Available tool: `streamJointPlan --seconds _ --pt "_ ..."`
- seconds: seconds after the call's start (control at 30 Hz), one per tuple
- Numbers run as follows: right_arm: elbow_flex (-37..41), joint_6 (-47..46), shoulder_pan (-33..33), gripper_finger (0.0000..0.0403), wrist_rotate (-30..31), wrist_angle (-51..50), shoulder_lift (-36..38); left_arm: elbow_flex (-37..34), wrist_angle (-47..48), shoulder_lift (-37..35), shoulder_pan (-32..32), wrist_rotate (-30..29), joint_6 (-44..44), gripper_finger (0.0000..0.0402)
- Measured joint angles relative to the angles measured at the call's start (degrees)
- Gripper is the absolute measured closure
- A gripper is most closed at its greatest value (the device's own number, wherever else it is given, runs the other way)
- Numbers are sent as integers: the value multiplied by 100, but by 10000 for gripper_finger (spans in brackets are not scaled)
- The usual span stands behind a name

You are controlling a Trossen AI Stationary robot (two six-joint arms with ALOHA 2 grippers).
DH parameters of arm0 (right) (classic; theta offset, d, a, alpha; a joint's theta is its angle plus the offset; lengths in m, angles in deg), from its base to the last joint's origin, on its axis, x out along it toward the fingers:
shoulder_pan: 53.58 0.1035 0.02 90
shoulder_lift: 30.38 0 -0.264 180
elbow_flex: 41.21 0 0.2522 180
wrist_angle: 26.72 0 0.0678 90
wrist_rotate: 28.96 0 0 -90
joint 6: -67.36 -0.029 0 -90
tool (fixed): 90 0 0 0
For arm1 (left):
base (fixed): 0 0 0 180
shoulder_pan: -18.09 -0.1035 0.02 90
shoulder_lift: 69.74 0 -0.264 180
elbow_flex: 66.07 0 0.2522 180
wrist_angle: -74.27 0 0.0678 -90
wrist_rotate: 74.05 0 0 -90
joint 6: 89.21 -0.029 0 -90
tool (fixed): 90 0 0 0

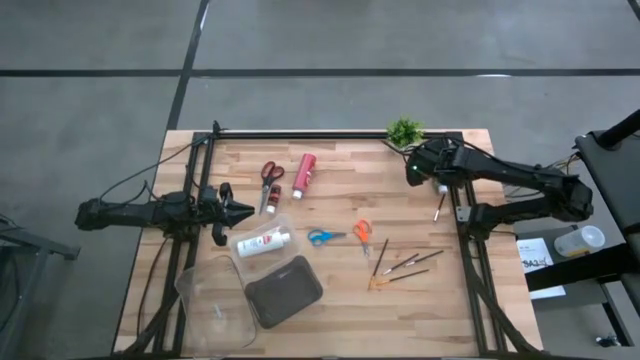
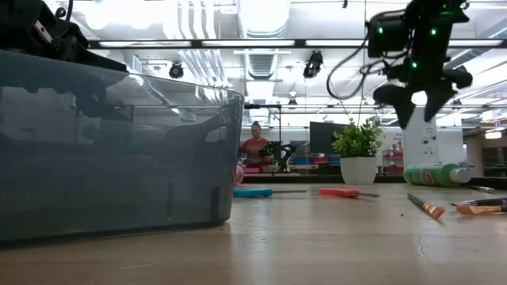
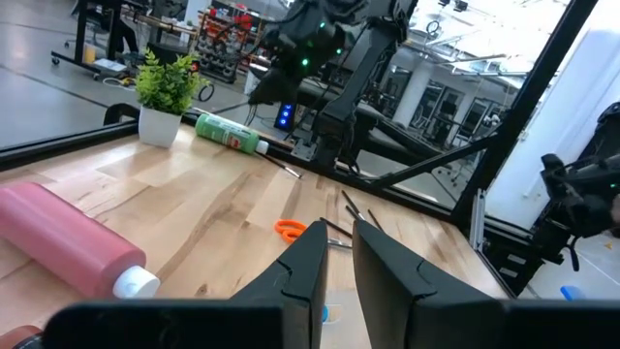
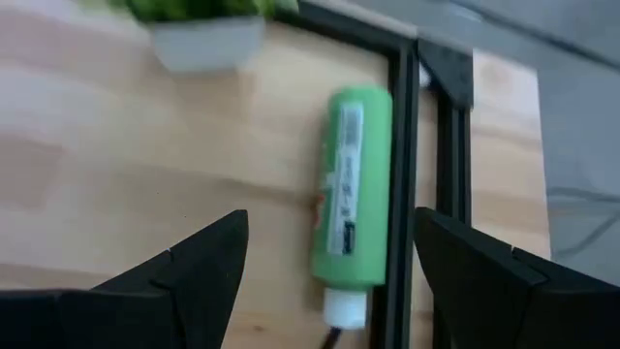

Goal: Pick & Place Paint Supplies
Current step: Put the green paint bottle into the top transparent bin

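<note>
My right gripper (image 4: 329, 262) is hovering spread wide over the green paint tube (image 4: 351, 199), which is lying just beside the potted plant (image 1: 404, 131); from above my arm is hiding the tube. My left gripper (image 3: 334, 257) is waiting nearly closed, empty, well away from the plant. A dark grey box (image 2: 119, 150) is blocking the left part of the low view. Wooden table (image 1: 340, 300); a person (image 2: 255, 146) is sitting in the workshop behind.

In the high view the right arm hides the green paint tube (image 4: 351, 194). The potted plant (image 4: 203, 24) is blurred and cut off in the right wrist view.
</note>
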Motion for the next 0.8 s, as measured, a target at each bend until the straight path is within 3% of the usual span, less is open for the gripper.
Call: streamJointPlan --seconds 0.33,0.8 --pt "648 92 -600 113 -278 492 10 0 0 0 0 0 0 340" --pt "1191 76 -948 113 -485 927 10 0 0 0 -1 0 0 340"
